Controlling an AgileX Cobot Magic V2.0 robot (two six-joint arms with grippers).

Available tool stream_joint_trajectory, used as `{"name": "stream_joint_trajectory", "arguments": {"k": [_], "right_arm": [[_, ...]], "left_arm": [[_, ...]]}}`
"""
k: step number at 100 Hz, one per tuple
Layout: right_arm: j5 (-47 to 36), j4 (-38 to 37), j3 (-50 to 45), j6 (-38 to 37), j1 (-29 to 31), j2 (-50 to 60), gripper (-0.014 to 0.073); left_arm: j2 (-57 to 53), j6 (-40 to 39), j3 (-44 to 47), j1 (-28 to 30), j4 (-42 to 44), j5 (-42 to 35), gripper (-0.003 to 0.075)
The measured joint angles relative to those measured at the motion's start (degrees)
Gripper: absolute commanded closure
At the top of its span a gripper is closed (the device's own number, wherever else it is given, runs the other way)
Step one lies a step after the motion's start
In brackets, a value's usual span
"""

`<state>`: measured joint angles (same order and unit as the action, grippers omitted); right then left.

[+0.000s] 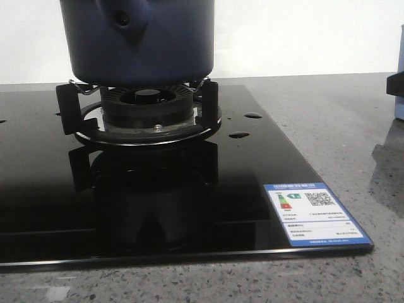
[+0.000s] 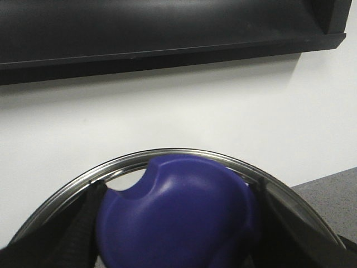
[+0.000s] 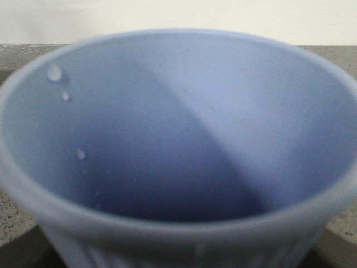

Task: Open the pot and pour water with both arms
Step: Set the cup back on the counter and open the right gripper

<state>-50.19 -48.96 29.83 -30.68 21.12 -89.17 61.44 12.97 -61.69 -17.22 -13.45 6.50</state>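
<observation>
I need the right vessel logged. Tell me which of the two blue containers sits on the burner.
The dark navy pot: smooth-sided, with a pierced handle tab, resting on the burner stand. The pale blue ribbed cup is the other one, seen close in the right wrist view.

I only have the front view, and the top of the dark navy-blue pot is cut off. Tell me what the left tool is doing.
Observer: The left tool has its dark fingers on either side of the blue rounded knob of a steel-rimmed lid.
Operator: Report what the pale blue shape at my right edge is.
Observer: Likely the pale blue ribbed cup that fills the right wrist view; droplets cling to its inner wall.
Operator: Give me the right tool's state.
Observer: Its dark fingers are on either side of the pale blue cup.
</observation>
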Motion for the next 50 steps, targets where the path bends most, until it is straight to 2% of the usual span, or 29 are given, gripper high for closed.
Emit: {"name": "stream_joint_trajectory", "arguments": {"k": [6, 13, 20, 24, 30, 50], "right_arm": [[-0.1, 0.0, 0.0, 0.0, 0.0, 0.0, 0.0340], [-0.2, 0.1, 0.0, 0.0, 0.0, -0.1, 0.0270], [-0.3, 0.1, 0.0, 0.0, 0.0, -0.1, 0.0137], [-0.3, 0.1, 0.0, 0.0, 0.0, -0.1, 0.0028], [-0.1, 0.1, 0.0, 0.0, 0.0, -0.1, -0.0069], [0.6, -0.5, 0.0, 0.0, 0.0, 0.8, -0.0048]], "left_arm": [[0.0, 0.0, 0.0, 0.0, 0.0, 0.0, 0.0369], [0.0, 0.0, 0.0, 0.0, 0.0, 0.1, 0.0369], [0.0, 0.0, 0.0, 0.0, 0.0, 0.1, 0.0369], [0.0, 0.0, 0.0, 0.0, 0.0, 0.1, 0.0369], [0.0, 0.0, 0.0, 0.0, 0.0, 0.1, 0.0369], [0.0, 0.0, 0.0, 0.0, 0.0, 0.2, 0.0369]]}}
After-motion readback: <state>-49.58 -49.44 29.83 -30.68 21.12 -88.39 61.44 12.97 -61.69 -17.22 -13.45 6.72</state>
